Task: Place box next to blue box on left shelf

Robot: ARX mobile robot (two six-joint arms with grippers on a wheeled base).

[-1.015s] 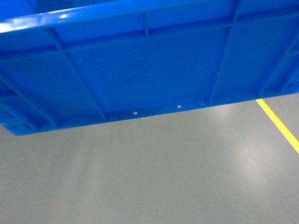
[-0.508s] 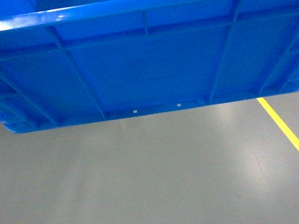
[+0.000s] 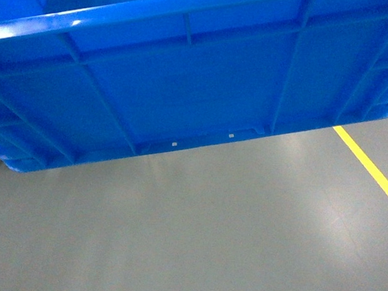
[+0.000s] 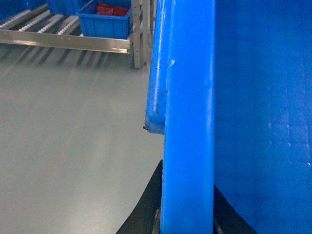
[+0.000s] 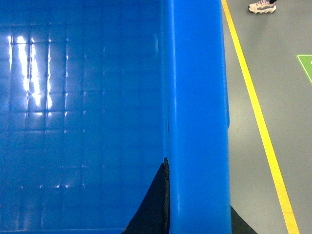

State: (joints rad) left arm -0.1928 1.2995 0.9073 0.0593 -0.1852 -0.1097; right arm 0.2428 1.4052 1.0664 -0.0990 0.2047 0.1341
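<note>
Blue box [image 3: 184,74] empty, clamped by both tools.

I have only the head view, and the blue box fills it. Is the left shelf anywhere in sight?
Observer: Yes. The left wrist view shows a roller shelf at its upper left, across bare floor.
Operator: Is the other blue box on it?
Observer: A small box holding red parts sits on it.
Operator: Do both hands grip our box?
Observer: The left hand and right hand each show dark fingers on both sides of a side wall.
</note>
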